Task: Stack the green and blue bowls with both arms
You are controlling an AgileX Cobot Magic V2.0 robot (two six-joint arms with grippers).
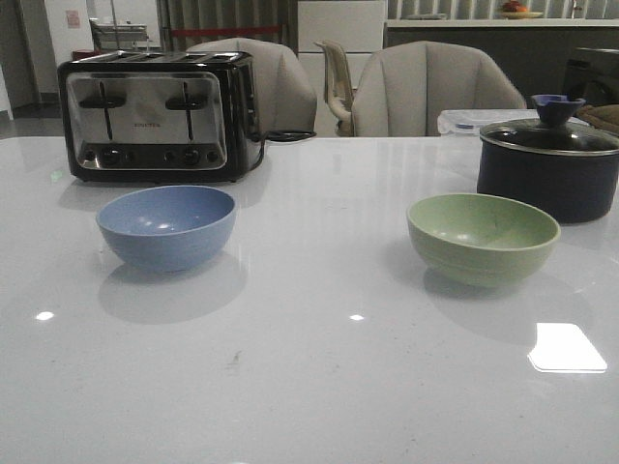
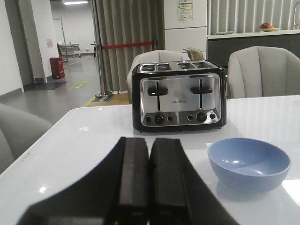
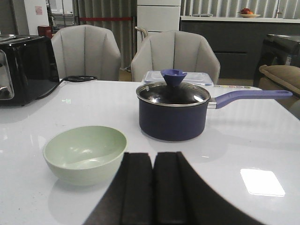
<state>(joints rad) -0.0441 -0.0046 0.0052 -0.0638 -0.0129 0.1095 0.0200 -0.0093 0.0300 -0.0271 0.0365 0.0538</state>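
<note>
The blue bowl (image 1: pixel 166 225) sits upright and empty on the left of the white table; it also shows in the left wrist view (image 2: pixel 248 163). The green bowl (image 1: pixel 483 237) sits upright and empty on the right, also in the right wrist view (image 3: pixel 85 153). The two bowls stand far apart. My left gripper (image 2: pixel 150 143) is shut and empty, short of the blue bowl and to one side of it. My right gripper (image 3: pixel 153 155) is shut and empty, beside the green bowl. Neither gripper shows in the front view.
A black and steel toaster (image 1: pixel 158 115) stands behind the blue bowl. A dark navy lidded pot (image 1: pixel 548 164) with a long handle (image 3: pixel 253 96) stands just behind the green bowl. Chairs (image 1: pixel 430 90) line the table's far edge.
</note>
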